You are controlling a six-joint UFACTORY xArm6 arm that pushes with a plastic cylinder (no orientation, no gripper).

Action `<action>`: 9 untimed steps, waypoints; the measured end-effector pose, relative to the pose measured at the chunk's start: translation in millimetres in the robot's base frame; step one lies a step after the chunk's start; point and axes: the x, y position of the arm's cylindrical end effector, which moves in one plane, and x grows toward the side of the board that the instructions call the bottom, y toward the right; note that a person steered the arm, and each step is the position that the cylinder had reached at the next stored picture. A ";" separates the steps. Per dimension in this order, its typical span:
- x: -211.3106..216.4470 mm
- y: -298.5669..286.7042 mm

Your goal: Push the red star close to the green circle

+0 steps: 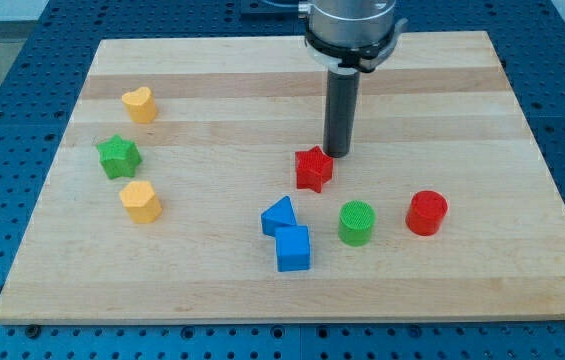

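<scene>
Gripperless, the arm ends in a straight dark rod hanging from a silver collar at the view's top centre, so nothing spreads, presses together or pinches. My tip [337,153] meets the counter [442,90], a pale wooden board, just above and to the right of the red star [313,168]; it looks to touch the star's upper right edge, though actual contact cannot be told.

The red star sits near the board's middle. The green circle [356,222], a short ribbed cylinder, stands below and slightly right of the star, near it but apart. A red cylinder [426,213] stands to the right of the green circle, apart from it.

Below and left of the star, a blue triangle [278,215] sits just above a blue cube [293,248], the two touching or nearly so.

Toward the view's left are three blocks, well apart from the rest: a yellow heart [140,104] highest, a green star [119,156] below it, and a yellow hexagon-like block [141,201] lowest.
</scene>
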 end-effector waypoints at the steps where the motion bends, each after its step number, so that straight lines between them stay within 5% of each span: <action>1: 0.0 -11.2; 4: -21.5 -21.1; 9: 18.4 -33.2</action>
